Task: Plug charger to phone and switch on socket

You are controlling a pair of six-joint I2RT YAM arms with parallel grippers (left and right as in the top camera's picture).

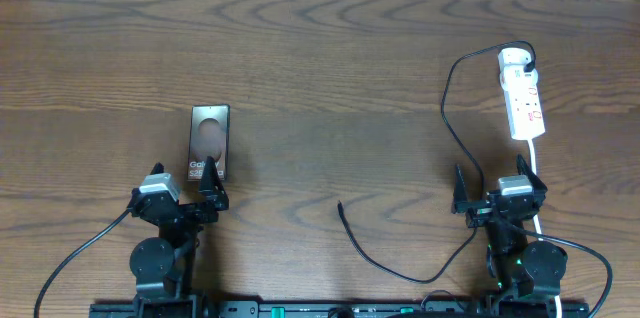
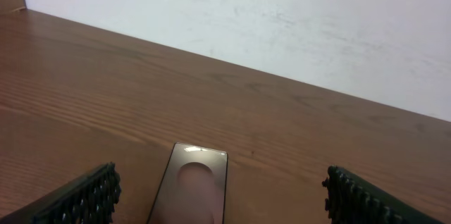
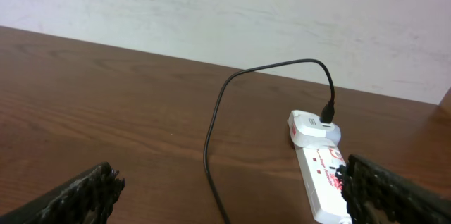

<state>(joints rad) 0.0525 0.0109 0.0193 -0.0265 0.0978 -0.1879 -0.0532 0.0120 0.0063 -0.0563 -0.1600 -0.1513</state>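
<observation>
Both pairs of jaws stand wide and empty. The phone (image 1: 210, 138) lies flat on the desk (image 1: 320, 48), left of its middle, with its lettered end well below the left jaws. The charger (image 1: 446, 108) is already plugged into the socket (image 1: 524, 98) near the right edge. Its connector tip (image 1: 341, 205) lies loose toward the front edge, about midway. Probably best: pinch the cable just behind that tip, square to it, while the left jaws steady the phone against sliding.
</observation>
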